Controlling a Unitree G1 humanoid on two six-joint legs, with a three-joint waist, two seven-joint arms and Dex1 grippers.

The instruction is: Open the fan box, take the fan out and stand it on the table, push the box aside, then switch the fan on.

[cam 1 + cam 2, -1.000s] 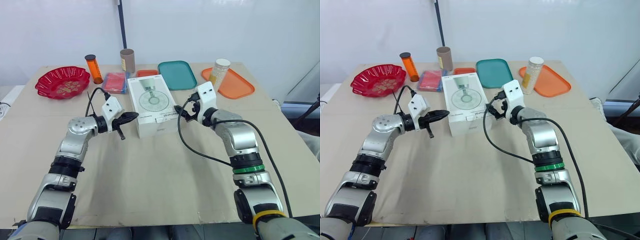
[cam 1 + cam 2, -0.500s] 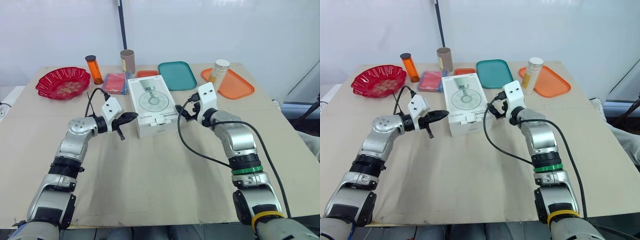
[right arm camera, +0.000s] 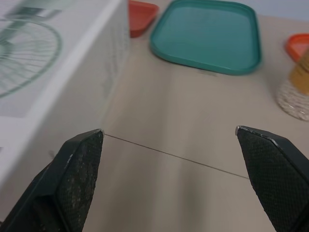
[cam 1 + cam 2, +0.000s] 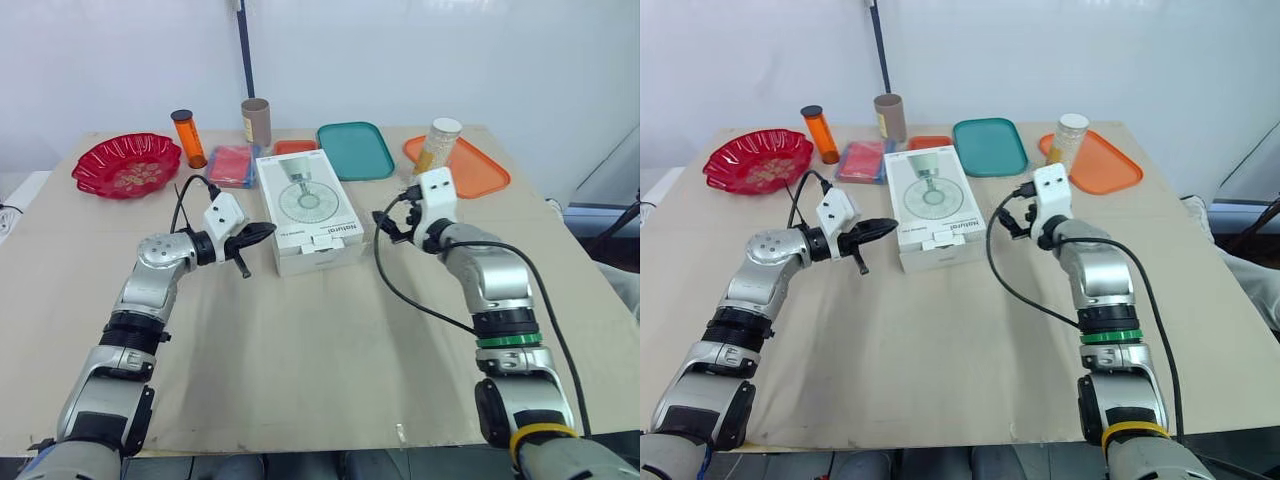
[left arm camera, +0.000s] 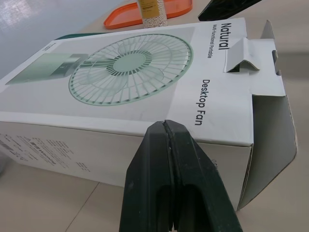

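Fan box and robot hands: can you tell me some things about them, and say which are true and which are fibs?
1. The left gripper is shut. True.
2. The right gripper is squeezing the box. False: it is open, beside the box, holding nothing.
3. The fan stands out on the table. False: the box lies flat there with a fan picture on top, and no fan is out.
4. A teal tray lies beyond the box. True.
5. The red bowl is on the robot's right. False: it is on the robot's left.
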